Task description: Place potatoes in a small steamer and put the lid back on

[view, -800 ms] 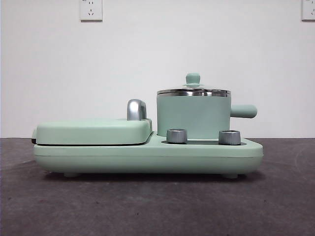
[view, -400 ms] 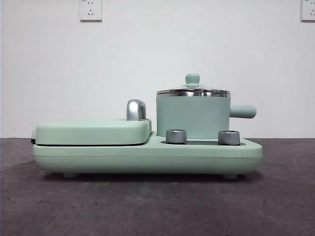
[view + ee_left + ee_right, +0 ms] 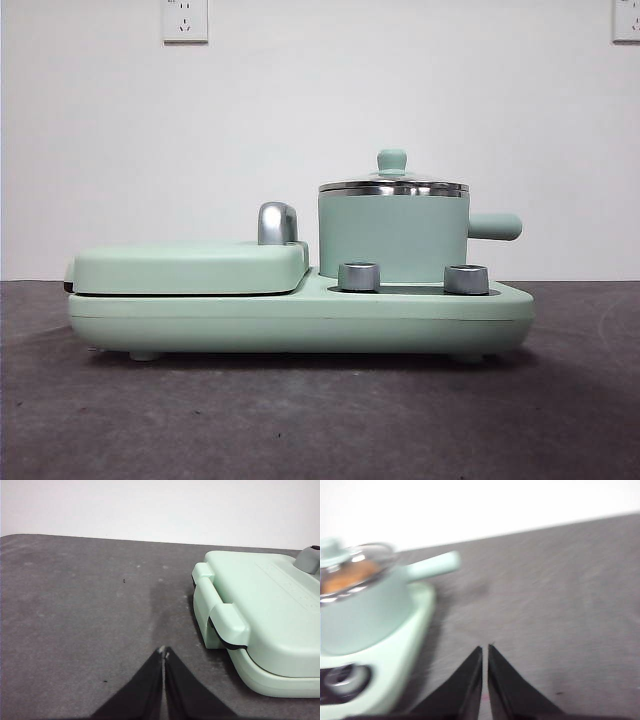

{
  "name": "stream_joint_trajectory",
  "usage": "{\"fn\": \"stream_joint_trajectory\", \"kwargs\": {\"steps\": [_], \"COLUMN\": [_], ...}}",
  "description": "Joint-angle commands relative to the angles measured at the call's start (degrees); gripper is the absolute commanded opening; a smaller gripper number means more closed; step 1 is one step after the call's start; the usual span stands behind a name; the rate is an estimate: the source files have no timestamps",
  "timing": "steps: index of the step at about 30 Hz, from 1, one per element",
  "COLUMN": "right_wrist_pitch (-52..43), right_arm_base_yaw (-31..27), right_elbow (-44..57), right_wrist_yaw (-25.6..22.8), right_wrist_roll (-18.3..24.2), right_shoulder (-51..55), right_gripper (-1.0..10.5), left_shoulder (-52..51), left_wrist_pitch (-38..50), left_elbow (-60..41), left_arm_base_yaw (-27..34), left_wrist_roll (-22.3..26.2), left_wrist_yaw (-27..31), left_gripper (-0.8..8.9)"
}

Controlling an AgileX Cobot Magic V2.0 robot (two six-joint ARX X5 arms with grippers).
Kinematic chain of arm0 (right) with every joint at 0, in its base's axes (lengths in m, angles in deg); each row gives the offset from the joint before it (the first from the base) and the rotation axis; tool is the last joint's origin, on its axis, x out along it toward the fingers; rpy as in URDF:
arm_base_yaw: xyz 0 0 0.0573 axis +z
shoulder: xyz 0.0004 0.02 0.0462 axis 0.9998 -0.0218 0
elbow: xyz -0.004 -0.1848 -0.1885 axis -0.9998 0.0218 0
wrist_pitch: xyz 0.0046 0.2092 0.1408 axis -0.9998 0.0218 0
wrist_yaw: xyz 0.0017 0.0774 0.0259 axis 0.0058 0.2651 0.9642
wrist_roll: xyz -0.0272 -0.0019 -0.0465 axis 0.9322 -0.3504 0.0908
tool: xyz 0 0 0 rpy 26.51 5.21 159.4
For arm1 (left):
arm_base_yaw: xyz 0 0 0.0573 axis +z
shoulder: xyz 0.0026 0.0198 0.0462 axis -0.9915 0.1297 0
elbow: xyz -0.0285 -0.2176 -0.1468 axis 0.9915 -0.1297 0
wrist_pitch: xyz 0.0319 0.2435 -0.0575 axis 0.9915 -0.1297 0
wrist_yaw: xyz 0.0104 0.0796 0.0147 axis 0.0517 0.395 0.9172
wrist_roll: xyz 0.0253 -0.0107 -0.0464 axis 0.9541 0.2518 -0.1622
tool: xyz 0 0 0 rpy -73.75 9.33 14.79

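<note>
The small steamer (image 3: 393, 238), a mint-green pot with a steel rim and a stubby side handle (image 3: 495, 226), stands on the right of the green appliance base (image 3: 300, 320). The lid (image 3: 392, 185) with its green knob sits on the pot. In the right wrist view the orange-brown potato (image 3: 347, 577) shows through the glass lid (image 3: 355, 560), inside the steamer (image 3: 365, 610). My right gripper (image 3: 484, 649) is shut and empty over the table beside the pot. My left gripper (image 3: 164, 651) is shut and empty over the table beside the griddle cover (image 3: 265, 615).
The wide mint-green griddle cover (image 3: 190, 265) with a chrome handle (image 3: 276, 222) lies on the left of the base. Two steel dials (image 3: 358, 276) sit in front of the pot. Dark grey table (image 3: 300, 420) all around; white wall behind.
The front view shifts by a pixel or two at most; nothing has visibly moved.
</note>
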State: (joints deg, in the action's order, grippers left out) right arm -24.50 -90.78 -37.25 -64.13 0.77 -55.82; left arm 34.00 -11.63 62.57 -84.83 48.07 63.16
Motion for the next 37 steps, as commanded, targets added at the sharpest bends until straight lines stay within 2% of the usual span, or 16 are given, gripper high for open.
{"fn": "stream_joint_trajectory", "kwargs": {"steps": [1, 5, 10, 18, 37], "right_wrist_pitch": [-2.47, -1.01, -1.14, -1.01, -2.08], "right_arm_base_yaw": [-2.23, -3.26, -2.86, -1.07, -1.01], "right_elbow": [6.95, 11.19, 11.17, 11.17, 11.15], "right_wrist_yaw": [0.11, -0.04, -2.27, -5.07, -4.81], "right_wrist_roll": [2.8, 3.3, 7.67, 6.69, 6.78], "right_shoulder": [5.01, 9.07, 10.05, 10.05, 10.05], "right_gripper": [0.2, 0.2, 0.2, 0.2, 0.2], "left_shoulder": [-0.02, -0.02, -0.02, -0.02, -0.02], "left_wrist_pitch": [0.44, 0.46, 0.44, 0.46, 0.44], "left_elbow": [-1.03, -1.03, -1.03, -1.03, -1.03], "left_arm_base_yaw": [0.02, 0.02, 0.0, 0.02, 0.02], "left_wrist_roll": [0.37, 0.37, 0.37, 0.37, 0.37], "left_wrist_yaw": [0.02, 0.02, 0.02, 0.0, 0.0], "left_gripper": [0.05, 0.05, 0.05, 0.05, 0.05]}}
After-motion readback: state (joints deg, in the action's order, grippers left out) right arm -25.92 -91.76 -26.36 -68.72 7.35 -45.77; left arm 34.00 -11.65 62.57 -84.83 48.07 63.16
